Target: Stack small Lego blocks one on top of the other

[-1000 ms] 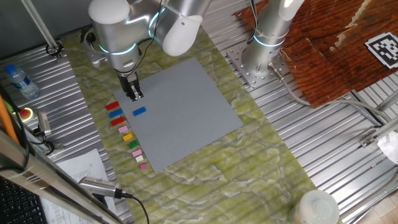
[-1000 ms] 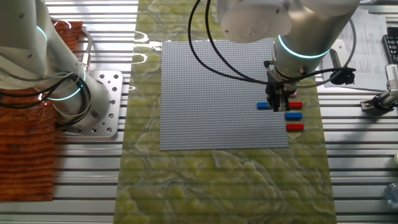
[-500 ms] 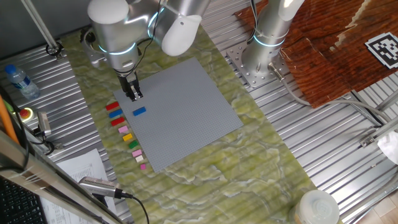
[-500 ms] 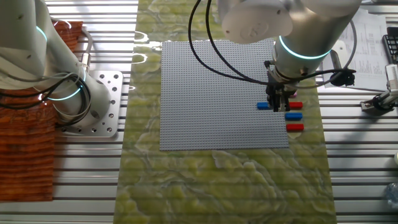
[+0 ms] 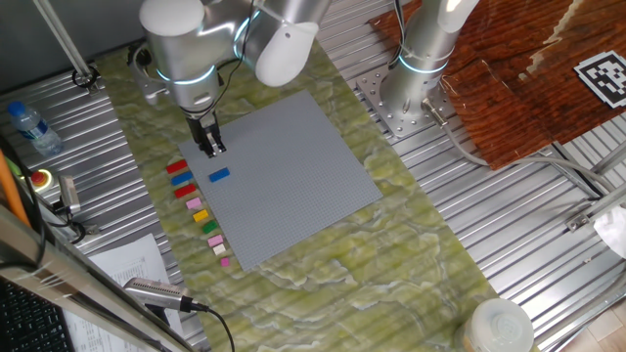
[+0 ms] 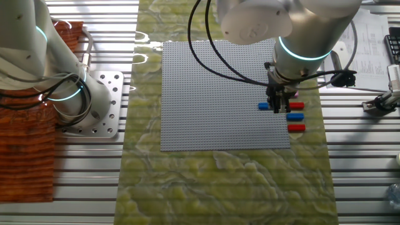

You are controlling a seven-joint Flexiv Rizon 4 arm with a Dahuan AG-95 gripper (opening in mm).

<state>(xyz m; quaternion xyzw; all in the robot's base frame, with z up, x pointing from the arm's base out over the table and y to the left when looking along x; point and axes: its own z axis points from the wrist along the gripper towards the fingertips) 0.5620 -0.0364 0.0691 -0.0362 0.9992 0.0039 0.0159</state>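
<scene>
The table point(image 5: 88, 117) is ribbed, dull metal under a marbled green mat point(image 5: 391, 254). The baseplate point(image 5: 284, 176) looks matt grey studded plastic; the small Lego blocks point(image 5: 199, 209) smooth plastic. The arm's shell point(image 5: 284, 49) is glossy white.

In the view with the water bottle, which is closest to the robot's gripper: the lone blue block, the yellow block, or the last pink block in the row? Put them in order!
From the gripper:
1. Lone blue block, on the grey plate just below it.
2. Yellow block, mid-row beside the plate.
3. Last pink block, at the row's far end.
</scene>
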